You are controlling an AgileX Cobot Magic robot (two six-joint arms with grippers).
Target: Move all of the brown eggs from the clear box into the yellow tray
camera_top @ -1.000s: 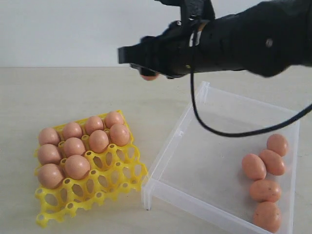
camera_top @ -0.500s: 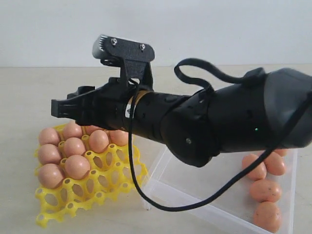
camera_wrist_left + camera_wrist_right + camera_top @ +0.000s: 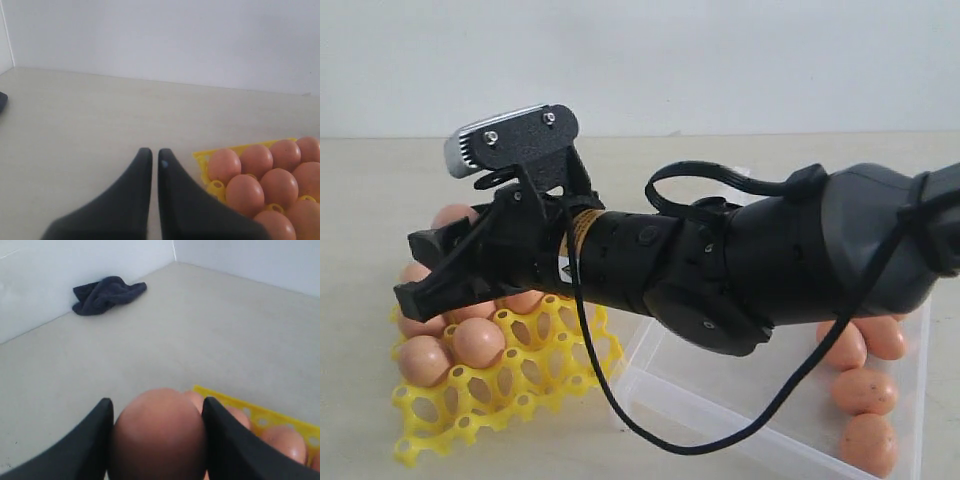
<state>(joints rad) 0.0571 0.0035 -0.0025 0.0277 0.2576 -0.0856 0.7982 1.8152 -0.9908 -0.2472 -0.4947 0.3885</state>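
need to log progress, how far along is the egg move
Done: several brown eggs already sit in cups of the yellow tray. In hand: the right gripper is shut on another egg by the tray. Left: at least four loose eggs lie in the clear box; the arm may hide more.

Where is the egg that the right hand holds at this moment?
In the right wrist view the egg sits between the fingers of the right hand, over the yellow tray.

exterior view looks low across the table (image 3: 380,190); all three views share the yellow tray (image 3: 408,450).
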